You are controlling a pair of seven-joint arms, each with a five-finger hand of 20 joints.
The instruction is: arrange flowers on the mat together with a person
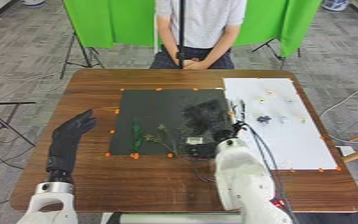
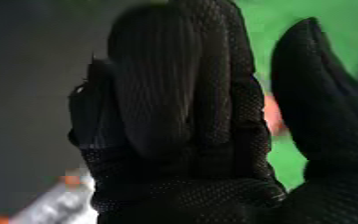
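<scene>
Flowers (image 1: 263, 119) lie scattered on the white mat (image 1: 286, 145), mostly pale and blurred; alongside, the black mat (image 1: 158, 105) is partly hidden by the right hand (image 1: 208, 120), fingers curled and pressed together, thumb apart. Left of it, the left hand (image 1: 69, 135) has fingers extended together; the leafy stem (image 1: 136, 132) and thinner sprigs (image 1: 155, 138) fade into the black.

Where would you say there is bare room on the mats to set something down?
Bare: the dark mat, far left, beyond the stems; the white mat, near right corner. Crowded: the dark mat's near side and around the right robot hand.
</scene>
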